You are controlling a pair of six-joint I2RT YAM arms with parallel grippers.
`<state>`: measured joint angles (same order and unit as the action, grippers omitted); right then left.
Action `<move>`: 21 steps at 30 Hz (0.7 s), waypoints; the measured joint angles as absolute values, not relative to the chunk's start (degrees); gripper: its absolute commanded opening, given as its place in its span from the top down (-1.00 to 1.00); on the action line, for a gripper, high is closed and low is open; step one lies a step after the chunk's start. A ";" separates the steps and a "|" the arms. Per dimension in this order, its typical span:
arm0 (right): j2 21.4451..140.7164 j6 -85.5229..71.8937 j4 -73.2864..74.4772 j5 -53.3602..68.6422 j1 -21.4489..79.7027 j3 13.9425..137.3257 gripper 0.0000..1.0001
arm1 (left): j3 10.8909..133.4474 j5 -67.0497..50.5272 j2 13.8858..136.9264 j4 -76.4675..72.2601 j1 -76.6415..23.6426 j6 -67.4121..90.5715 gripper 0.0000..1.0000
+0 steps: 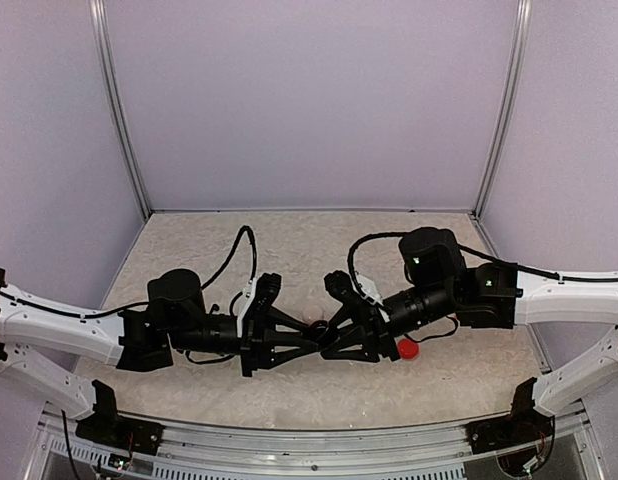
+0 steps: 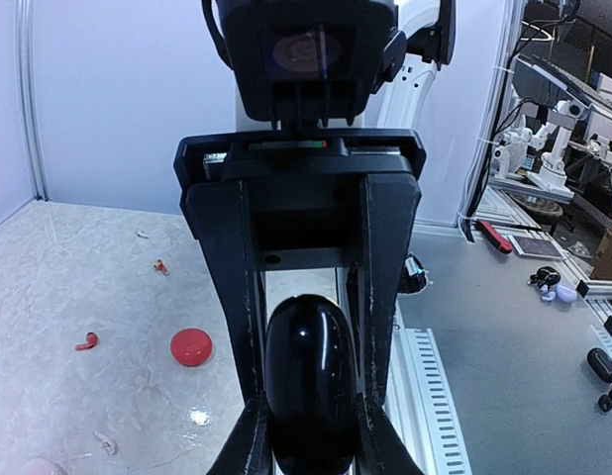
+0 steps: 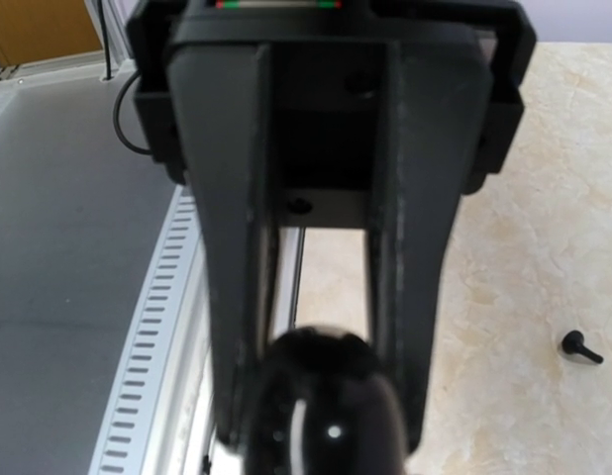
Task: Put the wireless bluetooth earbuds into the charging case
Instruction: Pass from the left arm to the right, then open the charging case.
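Black earbud (image 3: 581, 345) and red earbud (image 2: 86, 341) both lie loose on the marbled tabletop (image 1: 289, 240), the red one near a round red case (image 2: 191, 346), each apart from the arms. Over the middle of the tabletop the glossy black case (image 2: 308, 381) sits clamped between the fingers of the left tool (image 1: 311, 343), which is closed on its sides. The right tool (image 1: 339, 338) meets it nose to nose, its fingers flanking the same case, but whether they press on it or stand just clear I cannot tell.
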<state>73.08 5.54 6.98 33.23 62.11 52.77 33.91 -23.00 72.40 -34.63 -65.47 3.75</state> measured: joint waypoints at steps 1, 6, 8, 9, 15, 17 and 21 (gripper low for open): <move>73.08 5.56 6.98 33.23 62.11 52.77 0.26 | 33.91 -23.03 72.44 -34.61 -65.47 3.75 0.76; 73.08 5.58 6.98 33.17 62.11 52.77 0.37 | 33.91 -23.03 72.77 -34.63 -65.47 3.73 0.76; 73.08 5.54 7.03 33.01 62.11 52.77 0.44 | 33.91 -23.07 73.03 -34.65 -65.47 3.73 0.76; 73.08 5.54 7.07 32.91 62.11 52.77 0.45 | 33.91 -23.07 73.12 -34.68 -65.47 3.73 0.76; 73.06 5.50 7.51 32.45 62.11 52.77 0.62 | 33.91 -22.76 73.25 -34.44 -65.52 3.33 0.41; 73.06 5.43 7.62 32.18 62.11 52.77 0.66 | 33.95 -22.24 73.25 -34.24 -65.65 3.29 0.25; 72.60 5.54 7.57 31.86 62.11 52.75 0.71 | 34.04 -20.73 73.23 -34.02 -65.69 3.38 0.10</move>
